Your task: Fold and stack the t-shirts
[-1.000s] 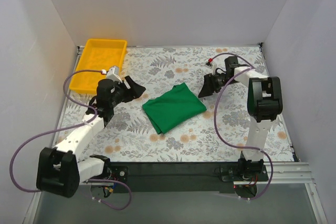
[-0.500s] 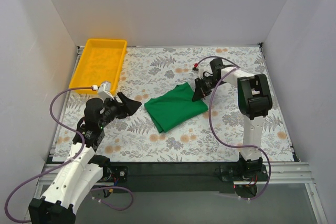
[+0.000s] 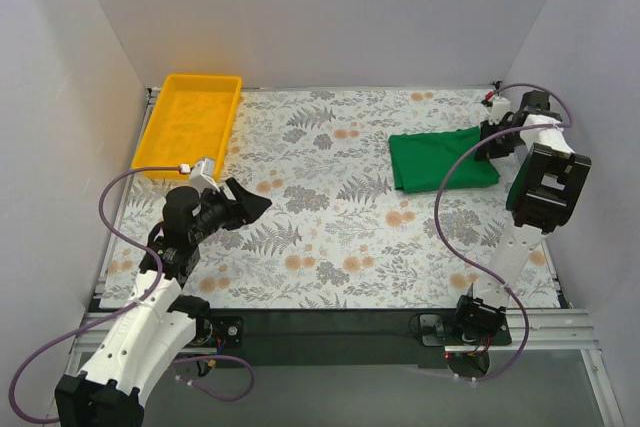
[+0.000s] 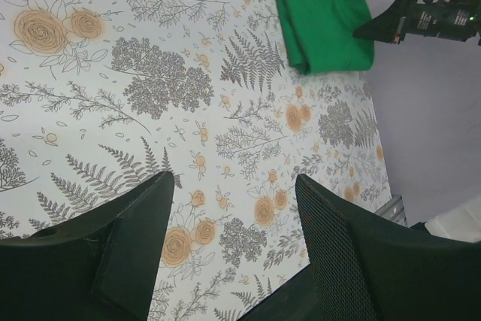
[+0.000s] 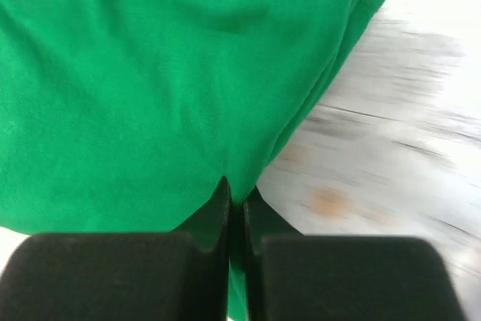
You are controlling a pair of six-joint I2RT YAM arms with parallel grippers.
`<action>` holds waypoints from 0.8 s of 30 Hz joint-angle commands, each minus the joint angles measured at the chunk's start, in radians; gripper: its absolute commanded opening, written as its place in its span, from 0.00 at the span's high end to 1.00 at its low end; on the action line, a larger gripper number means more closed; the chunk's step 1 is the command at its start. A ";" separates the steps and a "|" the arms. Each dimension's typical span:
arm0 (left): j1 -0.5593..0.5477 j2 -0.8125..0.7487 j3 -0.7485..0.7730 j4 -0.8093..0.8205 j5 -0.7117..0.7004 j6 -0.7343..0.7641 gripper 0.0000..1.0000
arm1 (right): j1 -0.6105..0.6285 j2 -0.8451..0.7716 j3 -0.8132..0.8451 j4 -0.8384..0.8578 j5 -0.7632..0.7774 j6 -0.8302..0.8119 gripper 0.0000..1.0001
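White walls boxed in the floral-patterned bench (image 3: pixel 330 237). At its far left sat a yellow tray (image 3: pixel 190 122). The green t-shirt (image 3: pixel 440 159) lay folded into a flat rectangle at the far right of the bench, well apart from the tray. The right claw (image 5: pixel 234 193) was pinched shut on the shirt's right edge, a tuck of cloth caught between its tips. The left claw (image 3: pixel 245 209) hung wide and empty over the near left. Cloth this light and limp would likely slide easily but come unfolded if lifted; a hold across all layers at a folded edge looked safest. A second earlier the shirt had lain mid-bench at an angle; it had since been dragged right.
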 commanded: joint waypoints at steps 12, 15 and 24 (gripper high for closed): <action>0.007 0.043 0.051 -0.009 -0.015 0.057 0.35 | -0.013 -0.212 -0.029 0.053 0.238 -0.148 0.39; 0.007 0.051 0.071 -0.016 -0.047 0.083 0.32 | -0.003 -0.335 -0.193 0.046 0.008 -0.200 0.33; 0.071 0.089 0.152 -0.144 -0.329 0.112 0.02 | -0.019 -1.008 -0.759 0.381 0.042 -0.097 0.02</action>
